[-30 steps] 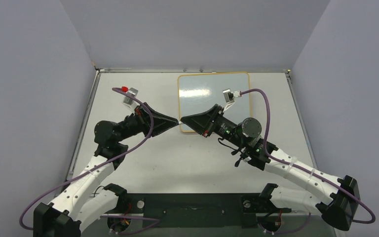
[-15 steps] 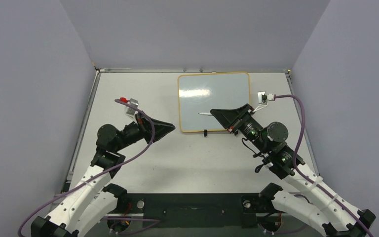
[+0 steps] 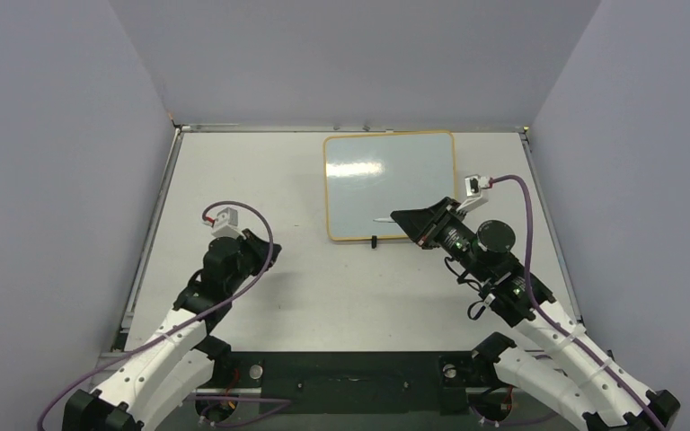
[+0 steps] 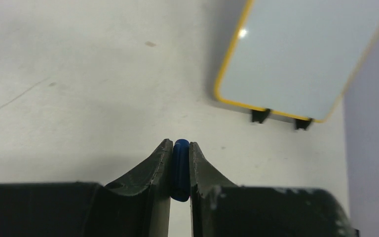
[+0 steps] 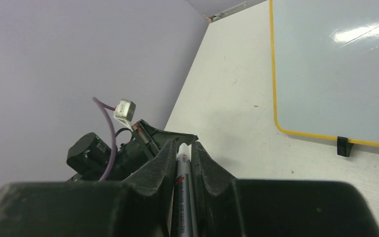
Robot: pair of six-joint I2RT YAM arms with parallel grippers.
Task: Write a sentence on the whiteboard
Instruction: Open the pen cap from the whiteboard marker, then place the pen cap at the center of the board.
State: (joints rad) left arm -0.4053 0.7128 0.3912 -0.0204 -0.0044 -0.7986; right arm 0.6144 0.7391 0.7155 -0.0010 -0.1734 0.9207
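Toward the far side of the table (image 3: 260, 171) sits the whiteboard (image 3: 389, 180), black feet along its near edge and its surface blank, with no sentence on it yet that I can see. My right gripper (image 3: 399, 217) hovers at the board's near edge, closed on a marker (image 5: 183, 192). My left gripper (image 4: 180, 148), well apart over bare table, is clamped on a small blue cap (image 4: 180, 170). My worry is the first stroke: the marker lies lengthwise between the fingers, so pressing down could slide it back or tilt it. The board looks unanchored and could skid on the smooth table. From overhead I get both arms and the marker tip over the board's near part. Only the wrist cameras show what the left jaw holds — the cap is invisible from above, and so is the board's second foot.
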